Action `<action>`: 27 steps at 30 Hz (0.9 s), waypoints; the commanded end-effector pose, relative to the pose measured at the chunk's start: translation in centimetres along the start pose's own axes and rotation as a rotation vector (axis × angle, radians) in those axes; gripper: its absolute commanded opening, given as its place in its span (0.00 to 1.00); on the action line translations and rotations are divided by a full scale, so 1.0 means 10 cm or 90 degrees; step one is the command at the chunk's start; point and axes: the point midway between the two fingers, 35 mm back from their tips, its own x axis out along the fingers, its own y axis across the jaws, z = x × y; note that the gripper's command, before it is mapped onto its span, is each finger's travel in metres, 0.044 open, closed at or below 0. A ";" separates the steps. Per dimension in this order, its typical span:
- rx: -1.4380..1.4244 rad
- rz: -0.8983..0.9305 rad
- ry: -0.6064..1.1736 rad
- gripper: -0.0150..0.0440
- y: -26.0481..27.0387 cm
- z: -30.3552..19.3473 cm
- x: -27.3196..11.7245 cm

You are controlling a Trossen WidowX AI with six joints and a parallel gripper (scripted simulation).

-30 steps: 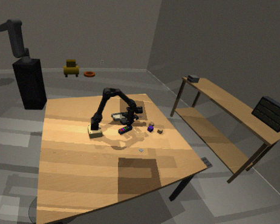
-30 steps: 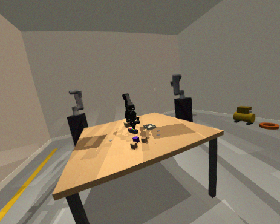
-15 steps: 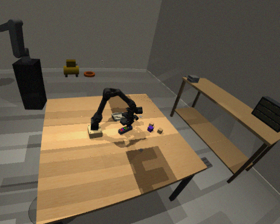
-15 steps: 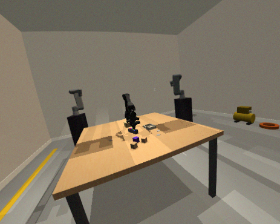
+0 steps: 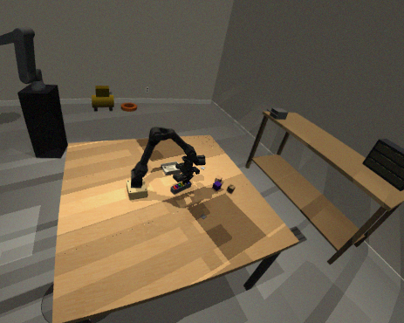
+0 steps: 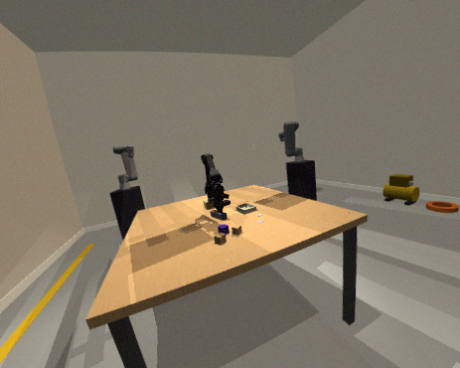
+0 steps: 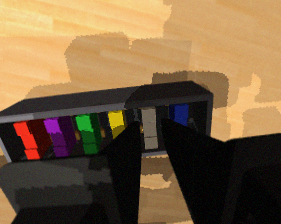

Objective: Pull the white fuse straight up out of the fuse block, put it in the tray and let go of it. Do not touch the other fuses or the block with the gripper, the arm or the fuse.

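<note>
The fuse block (image 5: pixel 177 189) (image 6: pixel 219 216) (image 7: pixel 82 101) sits on the table. In the wrist view its row runs red (image 7: pixel 27 137), purple (image 7: pixel 55 135), green (image 7: pixel 86 131), yellow (image 7: pixel 116 120), white and blue. The white fuse (image 7: pixel 150 132) stands in its slot. My gripper (image 5: pixel 186 181) (image 6: pixel 222 211) (image 7: pixel 150 126) is open by a narrow gap above the block, its fingertips on either side of the white fuse in that view. Tip height and any contact cannot be told. The left finger is close to the yellow fuse, the right to the blue fuse (image 7: pixel 180 115). The tray (image 5: pixel 163 170) (image 6: pixel 243 212) lies behind the gripper in the top view.
A purple cube (image 5: pixel 217 186) (image 6: pixel 224 229) and brown cubes (image 5: pixel 230 188) (image 6: pixel 220 239) stand beyond the block from the arm's base (image 5: pixel 137 190). Small pale flat pieces (image 6: pixel 259 222) lie near the tray. A small grey piece (image 5: pixel 203 216) lies on the table.
</note>
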 end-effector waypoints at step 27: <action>-0.001 0.000 0.000 0.25 0.00 0.00 -0.06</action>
